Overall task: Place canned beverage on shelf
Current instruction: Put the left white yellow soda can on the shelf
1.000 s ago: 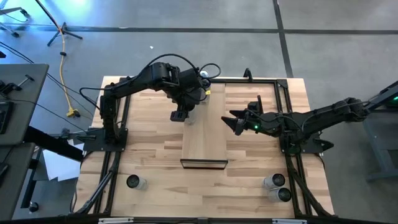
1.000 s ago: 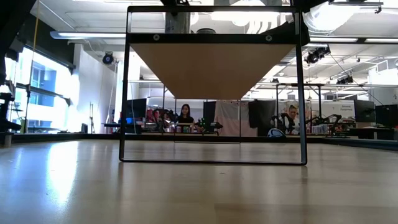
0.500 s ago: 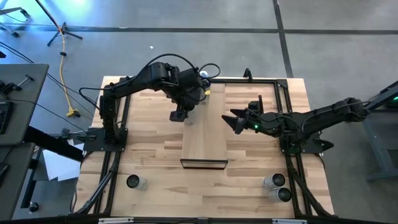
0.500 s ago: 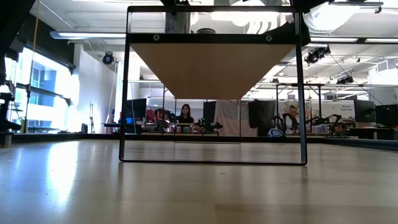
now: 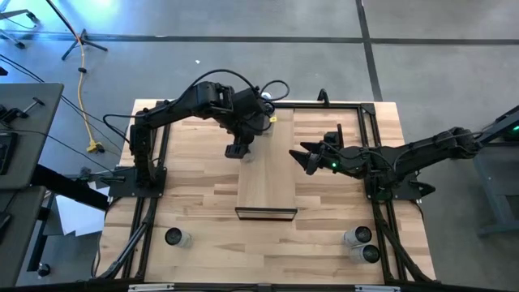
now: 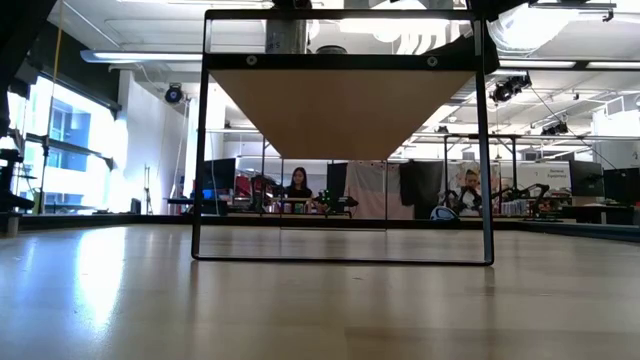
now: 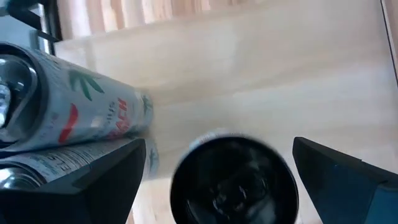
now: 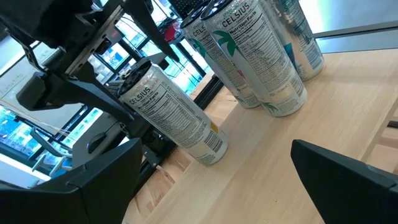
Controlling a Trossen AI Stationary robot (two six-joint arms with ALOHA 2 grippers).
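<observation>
The shelf point(image 5: 265, 174) is smooth, pale wood with a faint sheen, framed in dark metal. The worktop point(image 5: 199, 211) is butcher-block wood in mixed light and tan strips, satin-smooth. The cans point(image 8: 177, 117) are glossy printed metal with dark tops. The arms point(image 5: 182, 105) look matt black.

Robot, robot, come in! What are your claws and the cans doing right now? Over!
Left gripper open above a can on the shelf. Right gripper open, waiting beside it. Nothing blocking.
</observation>
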